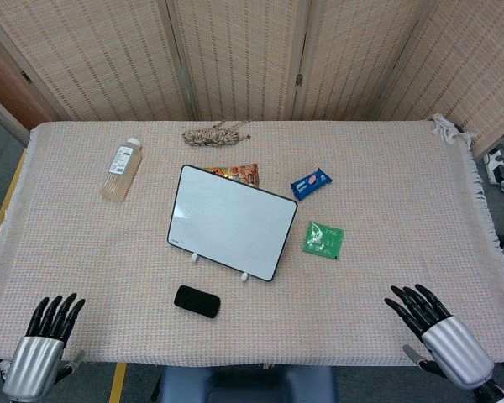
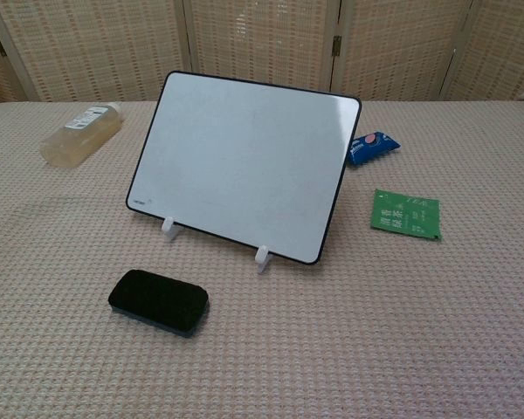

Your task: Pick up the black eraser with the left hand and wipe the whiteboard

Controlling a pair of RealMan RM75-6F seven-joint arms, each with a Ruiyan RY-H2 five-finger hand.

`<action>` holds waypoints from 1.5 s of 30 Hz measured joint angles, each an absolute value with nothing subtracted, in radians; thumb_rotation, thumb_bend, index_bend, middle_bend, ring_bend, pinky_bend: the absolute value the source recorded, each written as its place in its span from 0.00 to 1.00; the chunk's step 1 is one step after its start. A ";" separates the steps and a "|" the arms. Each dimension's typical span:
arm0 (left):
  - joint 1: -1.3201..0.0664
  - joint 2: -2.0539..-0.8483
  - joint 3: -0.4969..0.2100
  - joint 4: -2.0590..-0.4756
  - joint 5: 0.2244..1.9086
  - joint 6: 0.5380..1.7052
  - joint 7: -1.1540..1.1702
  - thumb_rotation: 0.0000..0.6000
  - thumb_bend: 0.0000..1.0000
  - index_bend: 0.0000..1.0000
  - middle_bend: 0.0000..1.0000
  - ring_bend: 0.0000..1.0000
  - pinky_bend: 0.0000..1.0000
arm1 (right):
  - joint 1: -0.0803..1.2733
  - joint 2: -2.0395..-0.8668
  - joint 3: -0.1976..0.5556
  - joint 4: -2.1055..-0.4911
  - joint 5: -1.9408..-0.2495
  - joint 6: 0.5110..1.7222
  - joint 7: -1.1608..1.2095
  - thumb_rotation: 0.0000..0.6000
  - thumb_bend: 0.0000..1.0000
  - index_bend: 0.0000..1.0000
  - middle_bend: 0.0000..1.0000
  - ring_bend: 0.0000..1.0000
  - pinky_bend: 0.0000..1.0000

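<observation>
The black eraser [image 1: 196, 300] [image 2: 158, 301] lies flat on the cloth just in front of the whiteboard [image 1: 233, 220] [image 2: 244, 164]. The black-framed whiteboard leans back on two small white feet and its surface looks blank. My left hand [image 1: 44, 344] hovers at the near left table edge with fingers stretched forward and holds nothing, well left of the eraser. At the near right edge my right hand [image 1: 437, 329] also hovers open and empty. Neither hand appears in the chest view.
A plastic bottle [image 1: 121, 168] [image 2: 80, 131] lies at the far left. Behind the board are an orange snack pack [image 1: 235, 173] and a rope bundle [image 1: 216, 133]. To its right lie a blue packet [image 1: 311, 182] [image 2: 372, 146] and a green sachet [image 1: 322, 239] [image 2: 405, 213].
</observation>
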State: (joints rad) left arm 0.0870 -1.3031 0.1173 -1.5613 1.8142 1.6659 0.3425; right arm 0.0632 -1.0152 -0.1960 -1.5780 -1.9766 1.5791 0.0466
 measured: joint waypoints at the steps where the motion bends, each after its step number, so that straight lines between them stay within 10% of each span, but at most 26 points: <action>1: 0.089 -1.304 0.121 -1.562 1.817 1.666 0.343 1.00 0.23 0.00 0.09 0.03 0.00 | 0.061 -1.016 -0.197 -1.576 -1.979 1.582 0.046 1.00 0.35 0.00 0.00 0.00 0.00; 9: 0.059 -1.308 0.132 -1.561 1.849 1.613 0.356 1.00 0.23 0.00 0.11 0.03 0.01 | 0.045 -1.018 -0.201 -1.568 -1.978 1.605 0.048 1.00 0.35 0.00 0.00 0.00 0.00; 16: -0.011 -1.296 0.124 -1.597 1.856 1.493 0.368 1.00 0.23 0.02 0.25 0.18 0.26 | 0.050 -1.026 -0.190 -1.584 -1.950 1.570 0.027 1.00 0.35 0.00 0.00 0.00 0.00; 27: -0.134 -1.303 0.033 -1.797 1.732 1.271 0.533 1.00 0.23 0.27 1.00 0.87 0.89 | 0.105 -1.034 -0.192 -1.617 -1.946 1.450 -0.003 1.00 0.35 0.00 0.00 0.00 0.00; 45: -0.398 -1.440 -0.109 -1.894 1.249 0.984 0.872 1.00 0.24 0.33 1.00 0.99 1.00 | 0.167 -1.017 -0.160 -1.641 -1.831 1.348 0.068 1.00 0.35 0.00 0.00 0.00 0.00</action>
